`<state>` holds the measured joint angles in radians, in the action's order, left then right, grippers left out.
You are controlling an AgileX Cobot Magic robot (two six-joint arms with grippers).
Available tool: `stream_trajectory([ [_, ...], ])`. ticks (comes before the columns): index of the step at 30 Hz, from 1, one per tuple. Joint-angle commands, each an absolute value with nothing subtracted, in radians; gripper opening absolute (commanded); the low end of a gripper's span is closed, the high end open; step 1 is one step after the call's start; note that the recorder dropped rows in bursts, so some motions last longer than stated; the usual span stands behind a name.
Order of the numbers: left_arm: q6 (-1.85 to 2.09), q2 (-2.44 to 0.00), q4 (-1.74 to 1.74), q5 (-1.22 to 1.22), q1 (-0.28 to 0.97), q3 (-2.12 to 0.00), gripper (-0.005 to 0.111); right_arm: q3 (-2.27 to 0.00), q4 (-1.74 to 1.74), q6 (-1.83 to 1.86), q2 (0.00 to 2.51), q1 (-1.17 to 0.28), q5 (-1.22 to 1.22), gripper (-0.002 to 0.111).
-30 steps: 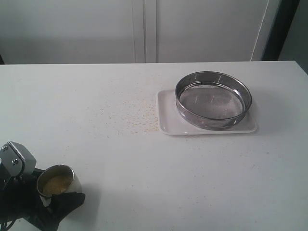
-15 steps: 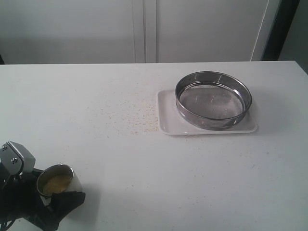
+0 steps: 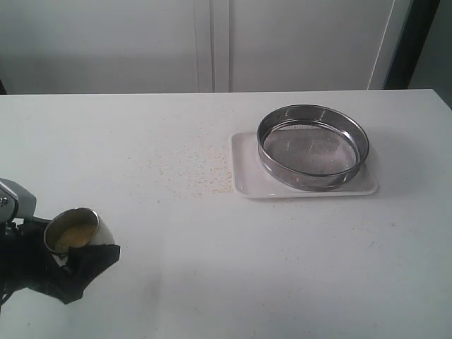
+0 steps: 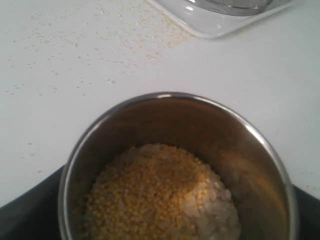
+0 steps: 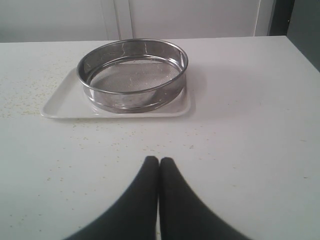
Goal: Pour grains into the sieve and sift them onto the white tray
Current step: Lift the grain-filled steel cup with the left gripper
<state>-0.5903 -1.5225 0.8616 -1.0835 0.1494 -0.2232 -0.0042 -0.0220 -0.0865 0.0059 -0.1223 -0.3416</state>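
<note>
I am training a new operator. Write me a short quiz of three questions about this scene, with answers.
1. True or false: the sieve stands on the white tray.
2. Where are most grains now? A) in the sieve B) in the steel cup C) on the tray
3. Which gripper holds the cup, and how is the other gripper?
Key: 1 true; 2 B; 3 the left gripper holds it; the right gripper is shut and empty.

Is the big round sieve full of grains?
No, the sieve looks empty down to its mesh, and the grains sit in the steel cup.
</note>
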Motion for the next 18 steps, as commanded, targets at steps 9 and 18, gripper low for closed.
stream_trajectory([
  [9, -1.027, -1.37, 1.145, -0.814, 0.153, -0.43, 0.0, 0.0, -0.018, -0.088, 0.0, -0.119, -0.335, 0.0],
  [18, -1.272, -1.348, 1.381, -0.749, 0.153, -0.591, 0.0, 0.0, -0.018, -0.088, 0.0, -0.119, -0.335, 0.0],
])
